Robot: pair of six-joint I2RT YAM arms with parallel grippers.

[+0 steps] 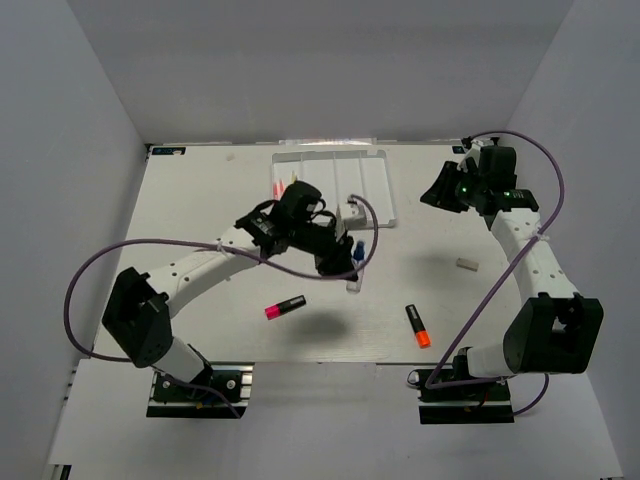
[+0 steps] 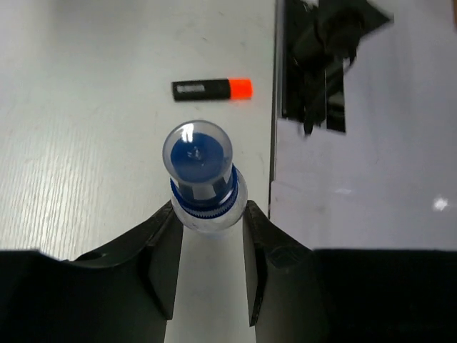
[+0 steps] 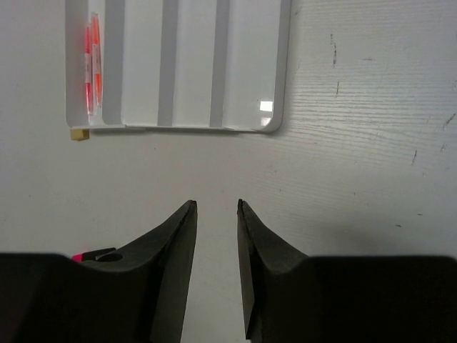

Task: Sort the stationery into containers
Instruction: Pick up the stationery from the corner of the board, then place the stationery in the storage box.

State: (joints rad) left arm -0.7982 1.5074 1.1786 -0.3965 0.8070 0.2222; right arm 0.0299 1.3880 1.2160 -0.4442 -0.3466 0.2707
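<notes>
Bottle [image 2: 198, 161] | gripped by left gripper [image 2: 209, 214] | orange-ended highlighter [image 2: 212, 88] beyond, apart

Top view: bright, even, diffuse light from above, bounced off the white walls, with no hard shadows. A soft grey shadow lies on the table [image 1: 335, 325] beneath the left arm [image 1: 200, 270]. Pale pinkish glare runs along the tray's [image 1: 372, 185] far rim.

Left wrist: small white highlight on the bottle [image 2: 200, 157] cap. Table grain is blurred. The left fingers [image 2: 161, 264] are near-black, detail lost.

Right wrist: square glare spot in a tray corner. The right fingers [image 3: 178, 250] are underexposed, edges soft.
</notes>
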